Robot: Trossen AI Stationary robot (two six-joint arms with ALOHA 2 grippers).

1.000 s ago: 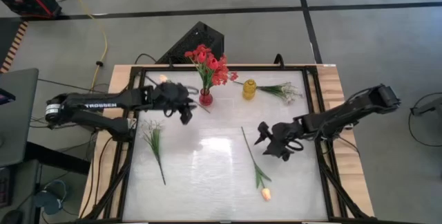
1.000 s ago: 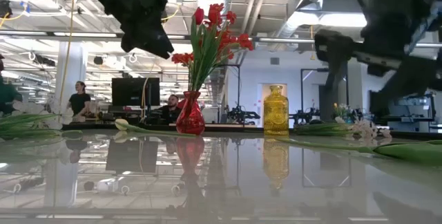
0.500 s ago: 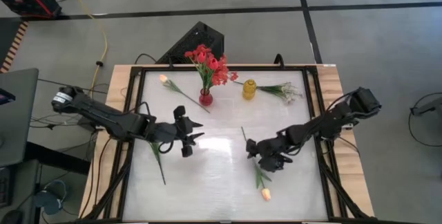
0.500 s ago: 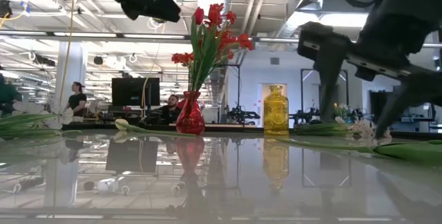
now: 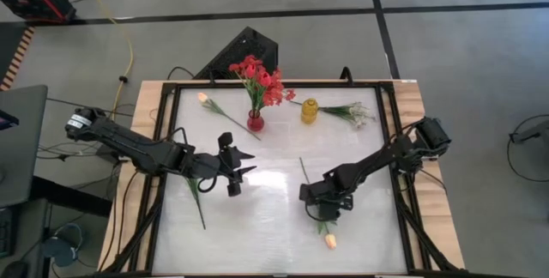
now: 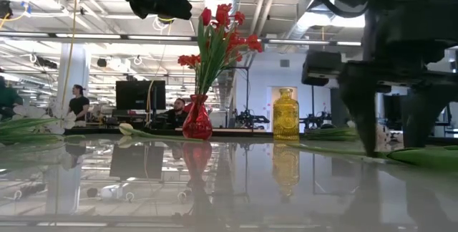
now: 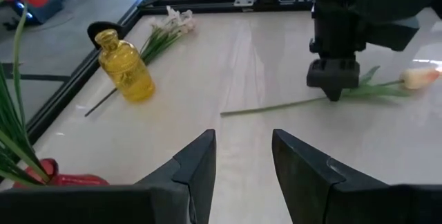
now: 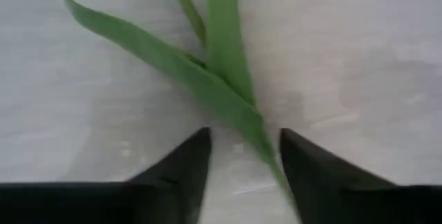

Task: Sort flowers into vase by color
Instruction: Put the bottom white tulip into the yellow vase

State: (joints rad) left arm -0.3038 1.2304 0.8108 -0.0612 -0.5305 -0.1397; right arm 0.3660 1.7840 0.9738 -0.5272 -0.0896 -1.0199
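A pale peach tulip (image 5: 330,241) lies flat near the table's near edge, its stem (image 5: 305,173) running toward the middle. My right gripper (image 5: 320,208) is lowered over its leaves (image 8: 224,96), open, with a finger on either side of the leaf and stem (image 7: 276,105). My left gripper (image 5: 243,166) hovers open over the table's middle left, pointing right. A red vase (image 5: 256,123) holds red flowers (image 5: 259,81). A yellow vase (image 5: 310,111) stands beside it. Another peach tulip (image 5: 204,99) and two white sprigs (image 5: 353,113) (image 5: 192,175) lie on the table.
The white tabletop has a black frame (image 5: 390,141) around it. The two vases stand near the far edge with a white sprig lying beside the yellow vase (image 7: 126,72). People sit at desks in the room beyond the table (image 6: 79,103).
My right gripper moved toward the table's near edge and came down over the tulip's leaves. My left gripper left the red vase, moved toward the near edge and turned to point right, then stayed still.
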